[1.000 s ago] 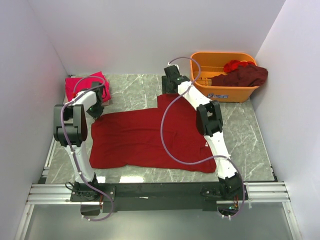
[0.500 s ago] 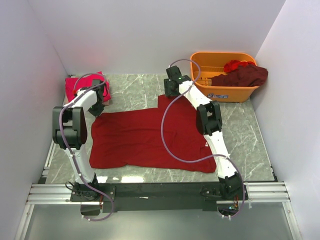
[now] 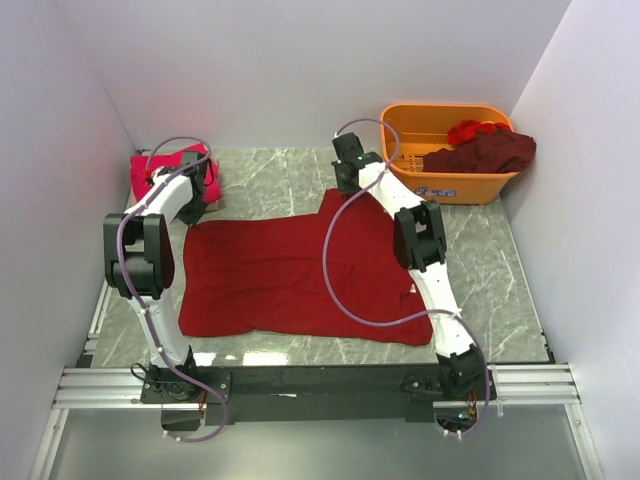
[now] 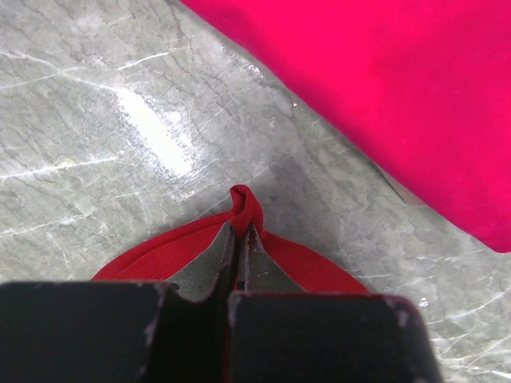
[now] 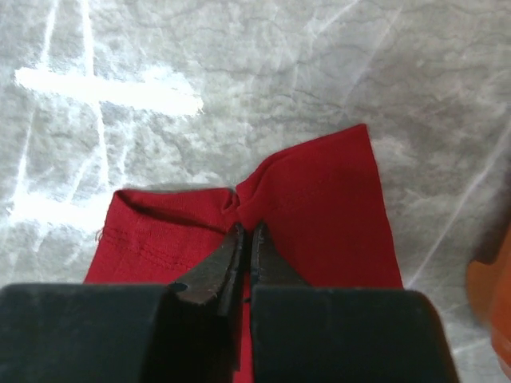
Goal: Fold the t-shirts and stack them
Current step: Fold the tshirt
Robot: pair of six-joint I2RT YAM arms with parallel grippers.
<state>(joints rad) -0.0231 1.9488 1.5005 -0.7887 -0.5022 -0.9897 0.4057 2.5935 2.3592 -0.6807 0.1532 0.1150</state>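
A red t-shirt (image 3: 290, 280) lies spread on the marble table. My left gripper (image 4: 239, 231) is shut on a pinch of its far left corner (image 4: 243, 203), close to a folded pink-magenta t-shirt (image 4: 383, 88) that lies at the back left (image 3: 150, 170). My right gripper (image 5: 245, 231) is shut on a fold of the red t-shirt's far right edge (image 5: 319, 199), seen at the back middle in the top view (image 3: 345, 180). More dark maroon and red t-shirts (image 3: 485, 150) lie in the basket.
An orange plastic basket (image 3: 440, 185) stands at the back right corner. White walls close in the table on three sides. Bare marble (image 3: 500, 270) shows to the right of the spread shirt and at the back middle (image 3: 270, 175).
My right gripper has shut on the far edge of the red t-shirt. My left gripper has pulled its corner farther back, toward the pink t-shirt.
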